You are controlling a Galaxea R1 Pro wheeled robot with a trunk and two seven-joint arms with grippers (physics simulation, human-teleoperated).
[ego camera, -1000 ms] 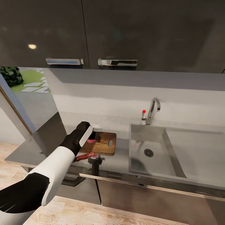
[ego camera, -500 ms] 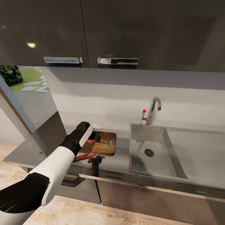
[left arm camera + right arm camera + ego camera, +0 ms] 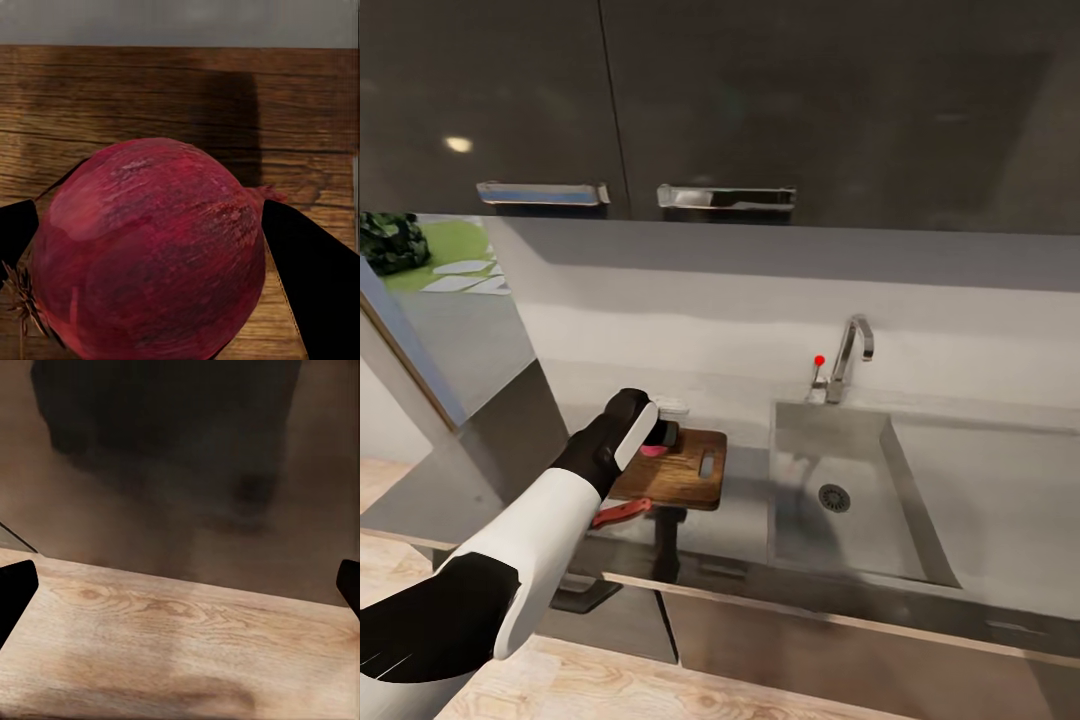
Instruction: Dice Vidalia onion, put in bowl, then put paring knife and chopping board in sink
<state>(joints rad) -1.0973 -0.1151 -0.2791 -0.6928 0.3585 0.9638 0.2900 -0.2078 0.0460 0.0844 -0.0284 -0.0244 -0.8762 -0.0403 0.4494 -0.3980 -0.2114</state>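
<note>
**Left gripper closed around the onion over the chopping board**

The left gripper has its two dark fingers pressed against either side of the Vidalia onion, which sits between them above the chopping board. In the head view the left arm's wrist covers most of the onion, leaving a small pink-red sliver at the board's far-left part. The onion's lower edge is cut off in the left wrist view. Its skin is deep red-purple with fine streaks, a dry rooty tuft at one end and a small pointed tip at the other.

The paring knife, red-handled, lies on the countertop just in front of the board; its blade is hard to make out. The sink lies well to the right, beneath the faucet.

The right gripper shows only black fingertips at opposite edges, spread wide over a wooden floor. No writing can be read anywhere.
</note>
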